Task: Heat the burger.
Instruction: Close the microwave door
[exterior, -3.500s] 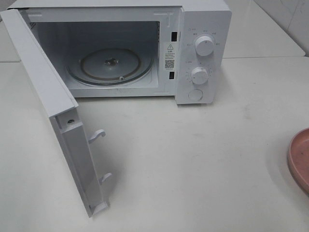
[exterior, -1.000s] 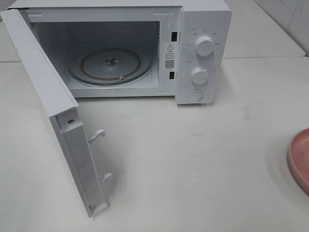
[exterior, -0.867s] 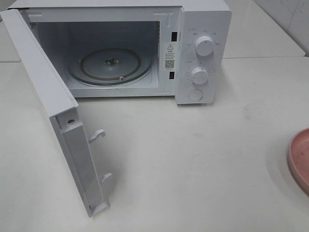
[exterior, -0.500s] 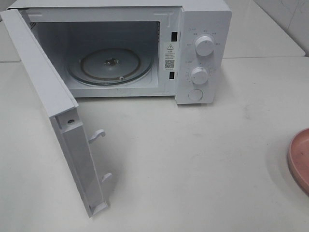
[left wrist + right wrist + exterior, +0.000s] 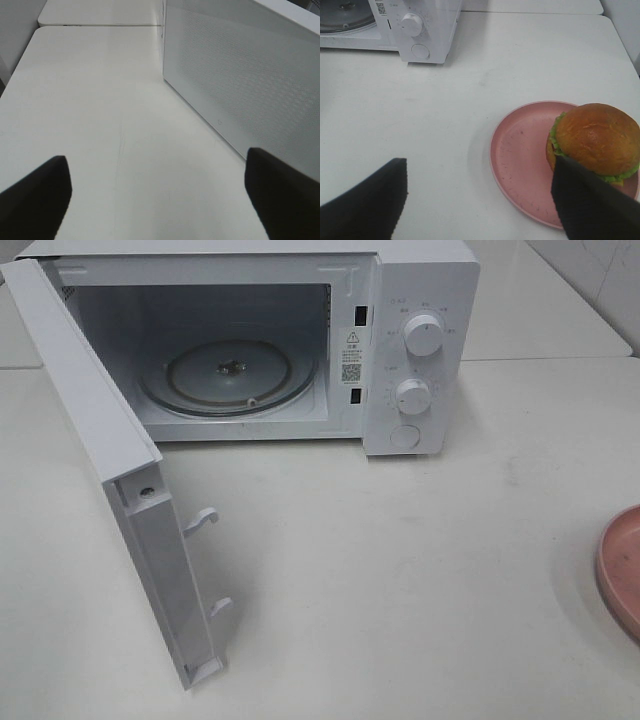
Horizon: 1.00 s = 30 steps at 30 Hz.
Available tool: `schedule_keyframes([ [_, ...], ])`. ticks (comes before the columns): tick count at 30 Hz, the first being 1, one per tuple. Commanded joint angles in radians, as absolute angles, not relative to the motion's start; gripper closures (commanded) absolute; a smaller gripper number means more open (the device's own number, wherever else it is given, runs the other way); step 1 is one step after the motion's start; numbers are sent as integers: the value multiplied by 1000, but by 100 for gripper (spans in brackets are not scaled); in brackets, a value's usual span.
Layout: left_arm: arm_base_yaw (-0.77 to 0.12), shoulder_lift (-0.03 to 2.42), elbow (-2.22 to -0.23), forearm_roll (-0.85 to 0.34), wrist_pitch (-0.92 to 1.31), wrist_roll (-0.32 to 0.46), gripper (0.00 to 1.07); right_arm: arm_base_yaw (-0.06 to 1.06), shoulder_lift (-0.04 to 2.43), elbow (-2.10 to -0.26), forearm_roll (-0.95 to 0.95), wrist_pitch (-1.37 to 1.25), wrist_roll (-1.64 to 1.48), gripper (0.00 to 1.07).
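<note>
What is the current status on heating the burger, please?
Both grippers open, empty: left gripper beside the microwave door, right gripper above the table. Burger sits on pink plate, untouched. Microwave open, turntable bare; path clear.

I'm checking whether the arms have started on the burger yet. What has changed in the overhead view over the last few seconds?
Nothing visibly changed. The microwave stands with its door swung open and the glass turntable bare, and the pink plate sits at the right edge of the table as before. Neither arm has entered the overhead view.
</note>
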<state>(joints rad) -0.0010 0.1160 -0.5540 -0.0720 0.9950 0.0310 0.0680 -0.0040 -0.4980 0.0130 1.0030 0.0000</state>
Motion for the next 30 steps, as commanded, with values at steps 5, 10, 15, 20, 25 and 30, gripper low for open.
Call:
schedule_keyframes([
  [5,1,260,-561,-60,888,29,57,59,-31,-496,13,997,-10,31],
  [10,1,402,-561,-59,813,29,94,59,-31,-496,13,997,-10,31],
  [15,1,541,-554,-60,671,34,107,59,-31,-496,13,997,-10,31],
  [20,1,640,-485,-72,409,86,107,59,-31,-496,13,997,-10,31],
  [25,-2,730,-354,-87,52,146,107,59,-31,-496,13,997,-10,31],
  [30,-2,817,-267,-74,-288,148,107,59,-31,-496,13,997,-10,31],
])
